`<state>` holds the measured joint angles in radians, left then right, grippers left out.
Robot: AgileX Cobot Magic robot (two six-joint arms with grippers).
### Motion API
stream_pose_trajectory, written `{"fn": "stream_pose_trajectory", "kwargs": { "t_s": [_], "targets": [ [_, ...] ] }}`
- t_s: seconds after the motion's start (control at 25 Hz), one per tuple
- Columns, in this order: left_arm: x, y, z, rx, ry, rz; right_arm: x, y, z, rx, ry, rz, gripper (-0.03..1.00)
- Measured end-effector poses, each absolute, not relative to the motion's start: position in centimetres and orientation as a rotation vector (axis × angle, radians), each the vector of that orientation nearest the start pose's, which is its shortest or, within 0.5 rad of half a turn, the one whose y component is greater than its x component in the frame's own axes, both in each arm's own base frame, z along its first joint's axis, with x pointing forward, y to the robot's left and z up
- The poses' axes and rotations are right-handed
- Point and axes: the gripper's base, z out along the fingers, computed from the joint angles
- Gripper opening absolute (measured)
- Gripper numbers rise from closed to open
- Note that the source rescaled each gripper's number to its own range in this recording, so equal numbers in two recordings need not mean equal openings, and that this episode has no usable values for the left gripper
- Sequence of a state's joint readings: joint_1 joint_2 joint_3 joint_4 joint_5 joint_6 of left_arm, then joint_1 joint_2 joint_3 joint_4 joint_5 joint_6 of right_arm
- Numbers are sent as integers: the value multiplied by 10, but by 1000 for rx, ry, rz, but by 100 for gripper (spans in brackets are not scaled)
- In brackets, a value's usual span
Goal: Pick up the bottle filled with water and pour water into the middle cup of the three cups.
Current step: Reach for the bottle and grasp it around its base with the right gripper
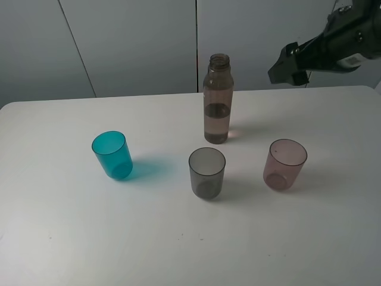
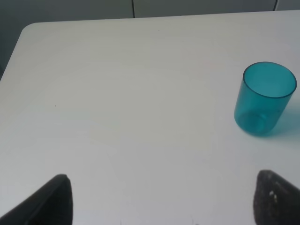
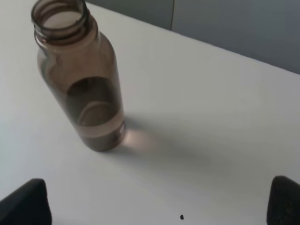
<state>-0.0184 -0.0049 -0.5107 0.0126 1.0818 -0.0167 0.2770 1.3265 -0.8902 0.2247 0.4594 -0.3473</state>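
The brownish-pink bottle (image 1: 218,101) stands upright and capless at the back middle of the white table (image 1: 59,238), about half full of water (image 1: 217,124). In front of it stand three cups in a row: teal (image 1: 112,155) on the left, smoky grey middle cup (image 1: 207,173), pinkish-mauve (image 1: 284,164) on the right. My right gripper (image 1: 287,67) hovers above the table to the right of the bottle, open and empty. The right wrist view shows the bottle (image 3: 82,79) beyond that gripper (image 3: 157,204). My left gripper (image 2: 164,201) is open and empty, with the teal cup (image 2: 265,105) ahead of it.
Grey wall panels (image 1: 137,42) stand behind the table's back edge. The table's far left corner shows in the left wrist view (image 2: 33,28). The left arm is out of the exterior view.
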Motion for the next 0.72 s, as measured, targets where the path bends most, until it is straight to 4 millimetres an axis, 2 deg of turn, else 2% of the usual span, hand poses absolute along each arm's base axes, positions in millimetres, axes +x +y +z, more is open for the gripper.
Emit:
{"fn": "stream_pose_trajectory", "kwargs": {
  "t_s": [0.52,0.72],
  "targets": [
    [-8,1,278,-5,2050,-11,301,88,224,-761,2294,-9,100],
    [-8,1,278,-5,2050,-11,310,92,214,-668,2278,-15,100]
  ]
}}
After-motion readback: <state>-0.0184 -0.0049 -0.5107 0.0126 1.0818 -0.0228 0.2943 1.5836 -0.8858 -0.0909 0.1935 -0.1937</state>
